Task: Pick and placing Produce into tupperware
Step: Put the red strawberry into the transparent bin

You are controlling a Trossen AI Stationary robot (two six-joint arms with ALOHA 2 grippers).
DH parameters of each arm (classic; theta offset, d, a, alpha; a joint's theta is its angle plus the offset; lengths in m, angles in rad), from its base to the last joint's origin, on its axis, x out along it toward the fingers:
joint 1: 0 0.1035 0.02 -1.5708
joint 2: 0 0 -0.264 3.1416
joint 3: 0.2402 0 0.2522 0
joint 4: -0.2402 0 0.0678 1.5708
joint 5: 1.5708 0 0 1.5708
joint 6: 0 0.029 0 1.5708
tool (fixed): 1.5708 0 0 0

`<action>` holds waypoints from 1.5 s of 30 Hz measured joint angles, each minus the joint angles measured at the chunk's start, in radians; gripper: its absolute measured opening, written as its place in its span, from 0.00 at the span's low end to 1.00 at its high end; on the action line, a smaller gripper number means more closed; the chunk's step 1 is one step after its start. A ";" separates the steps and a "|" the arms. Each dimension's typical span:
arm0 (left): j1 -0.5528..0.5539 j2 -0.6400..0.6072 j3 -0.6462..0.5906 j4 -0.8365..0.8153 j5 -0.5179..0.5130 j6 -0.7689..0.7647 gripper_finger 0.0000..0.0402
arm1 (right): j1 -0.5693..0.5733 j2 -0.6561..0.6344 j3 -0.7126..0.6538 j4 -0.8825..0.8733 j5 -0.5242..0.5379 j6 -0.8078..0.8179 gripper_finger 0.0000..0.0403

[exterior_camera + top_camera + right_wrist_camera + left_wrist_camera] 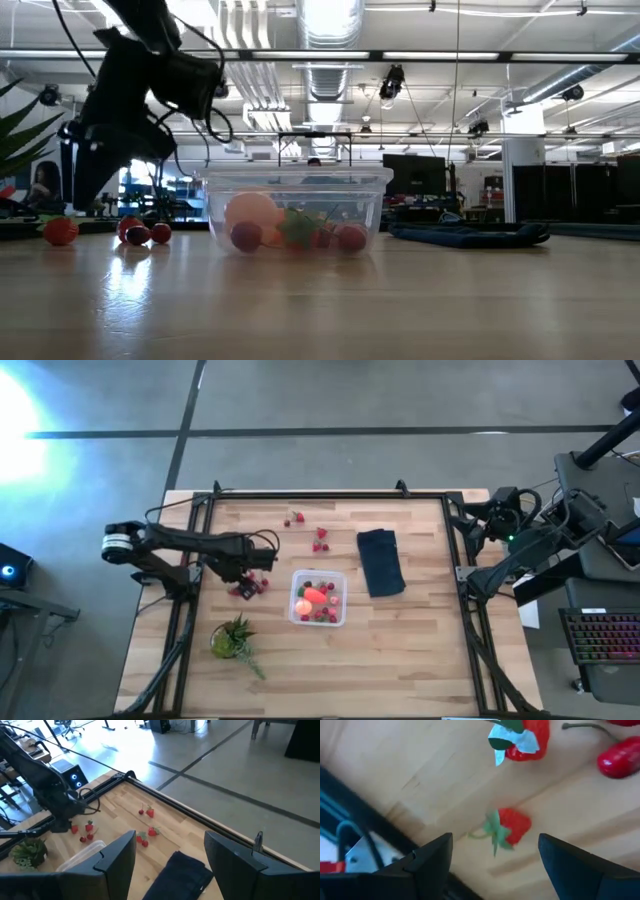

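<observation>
Spread wide and empty, left pincer straddles a strawberry on the tabletop; it likely must lower, close, then carry it to the tupperware.

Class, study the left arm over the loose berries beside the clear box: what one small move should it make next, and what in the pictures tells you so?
Probably lower the left gripper straight down and close on the strawberry. Its fingers stand open with that berry lying on the table between them, not yet touched. The tupperware already holds produce, while the right gripper waits open off the table's right edge.
</observation>
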 joint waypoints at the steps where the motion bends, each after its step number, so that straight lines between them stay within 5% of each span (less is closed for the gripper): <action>1: 0.000 0.009 -0.014 0.022 0.000 0.000 0.69 | 0.000 0.000 0.000 0.000 0.000 0.002 0.56; 16: 0.000 0.090 -0.103 0.088 -0.041 0.284 0.69 | 0.000 0.002 0.000 0.000 0.008 0.062 0.56; 28: -0.009 0.045 -0.099 0.092 0.044 -0.143 0.69 | 0.000 0.008 0.000 0.000 0.033 0.103 0.56; 37: -0.012 0.044 -0.119 0.144 -0.011 -0.134 0.68 | 0.000 0.008 0.000 0.000 0.056 0.107 0.56; 45: -0.012 0.040 -0.150 0.157 -0.001 -0.132 0.54 | 0.000 0.014 0.000 0.000 0.056 0.111 0.56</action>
